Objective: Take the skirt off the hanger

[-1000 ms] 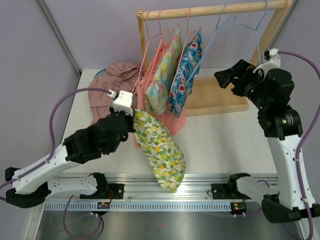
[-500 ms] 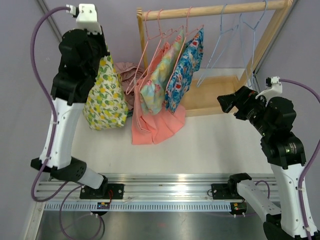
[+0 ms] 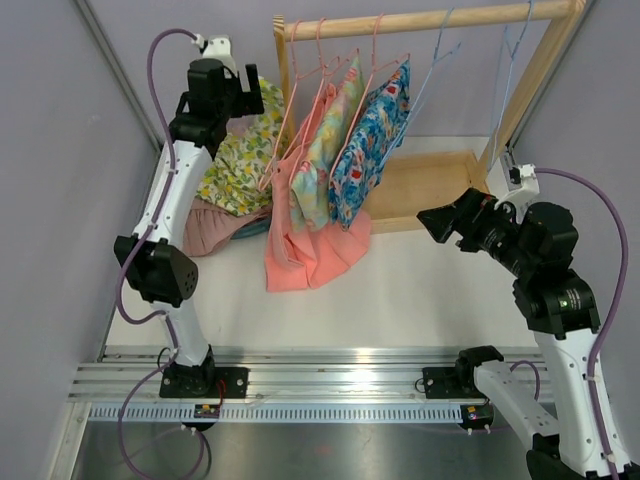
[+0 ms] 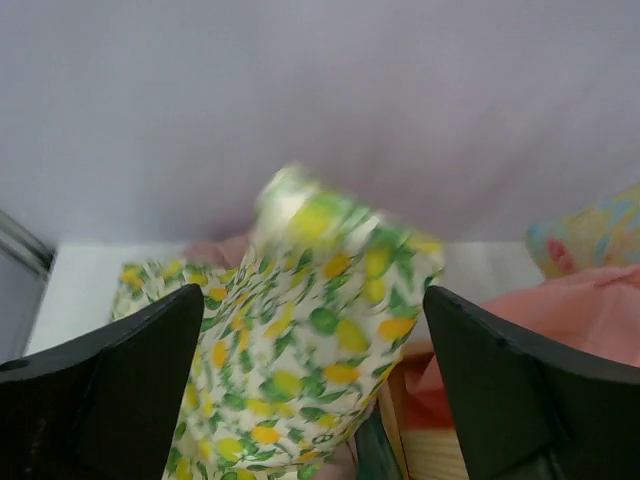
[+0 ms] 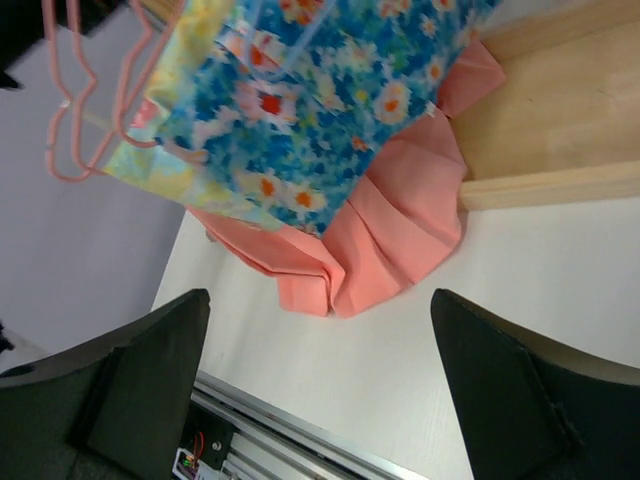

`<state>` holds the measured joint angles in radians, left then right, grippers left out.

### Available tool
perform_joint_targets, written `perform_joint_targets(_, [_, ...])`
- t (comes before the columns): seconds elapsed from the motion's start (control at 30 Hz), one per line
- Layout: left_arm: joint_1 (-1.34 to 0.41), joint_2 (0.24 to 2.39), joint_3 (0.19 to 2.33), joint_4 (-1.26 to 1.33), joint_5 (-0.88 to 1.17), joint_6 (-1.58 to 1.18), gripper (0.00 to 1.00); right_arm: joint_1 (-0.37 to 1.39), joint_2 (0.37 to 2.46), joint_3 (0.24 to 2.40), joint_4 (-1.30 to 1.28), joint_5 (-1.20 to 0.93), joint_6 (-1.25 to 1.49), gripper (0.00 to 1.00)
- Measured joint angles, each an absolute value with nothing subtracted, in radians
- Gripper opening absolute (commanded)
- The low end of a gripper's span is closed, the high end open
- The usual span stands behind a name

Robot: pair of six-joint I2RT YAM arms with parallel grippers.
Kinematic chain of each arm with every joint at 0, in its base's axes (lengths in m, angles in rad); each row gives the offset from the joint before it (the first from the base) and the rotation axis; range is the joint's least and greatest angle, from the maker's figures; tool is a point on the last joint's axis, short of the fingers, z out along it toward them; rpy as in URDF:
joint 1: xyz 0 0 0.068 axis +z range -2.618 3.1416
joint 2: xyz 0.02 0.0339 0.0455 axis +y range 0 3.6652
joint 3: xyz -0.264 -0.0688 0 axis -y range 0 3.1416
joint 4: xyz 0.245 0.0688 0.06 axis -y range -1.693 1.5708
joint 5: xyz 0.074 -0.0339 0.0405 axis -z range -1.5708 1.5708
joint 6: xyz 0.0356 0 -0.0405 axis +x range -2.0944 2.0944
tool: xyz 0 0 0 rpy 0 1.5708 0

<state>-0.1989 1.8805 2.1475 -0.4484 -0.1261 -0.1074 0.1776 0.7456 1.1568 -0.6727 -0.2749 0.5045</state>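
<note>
Lemon-print skirt point(image 3: 238, 160) sits at about 10 o'clock on the table point(image 3: 420, 290), slumped over a dusty-pink garment point(image 3: 205, 225) and clear of any hanger, so I read this step as the drop-off. My left gripper point(image 3: 242, 98) hangs high above it with its fingers point(image 4: 110, 380) spread wide; in the left wrist view the fabric shows blurred between and beyond them, touching neither as far as I can tell. My right gripper point(image 3: 436, 222) waits near 3 o'clock, jaws wide apart and empty, facing the wooden rack point(image 3: 420, 20) at 12 o'clock. Three skirts hang there on pink hangers point(image 3: 300, 90): a peach pleated skirt point(image 3: 315, 250) trailing onto the table, a pastel floral skirt point(image 3: 315, 160), and a blue floral skirt point(image 3: 365, 150). Next, I judge, the left arm must come down and away from the pile, then one arm should pick a hanging skirt, probably the blue floral nearest the right gripper.
</note>
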Motion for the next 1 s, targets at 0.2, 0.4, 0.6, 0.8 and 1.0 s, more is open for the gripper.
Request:
perform_joint_targets(0.2, [-0.185, 1.742, 1.751, -0.463, -0.161, -0.179, 0.99, 0.178, 0.771, 1.301, -0.61, -0.405, 0.505, 1.0])
perform_joint_targets(0.4, [-0.189, 1.261, 1.362, -0.532, -0.212, -0.228, 0.99, 0.178, 0.897, 1.528, -0.521, -0.459, 0.505, 0.99])
perform_joint_targets(0.6, [-0.238, 0.813, 1.176, -0.588, -0.222, -0.294, 0.99, 0.187, 1.131, 1.649, -0.472, -0.427, 0.505, 0.95])
perform_joint_targets(0.8, [-0.281, 0.7, 0.917, -0.746, -0.23, -0.33, 0.99, 0.246, 1.376, 1.702, -0.453, -0.363, 0.507, 0.94])
perform_joint_targets(1.0, [-0.306, 0.685, 0.868, -0.815, -0.241, -0.343, 0.99, 0.334, 1.533, 1.819, -0.45, -0.308, 0.509, 0.94])
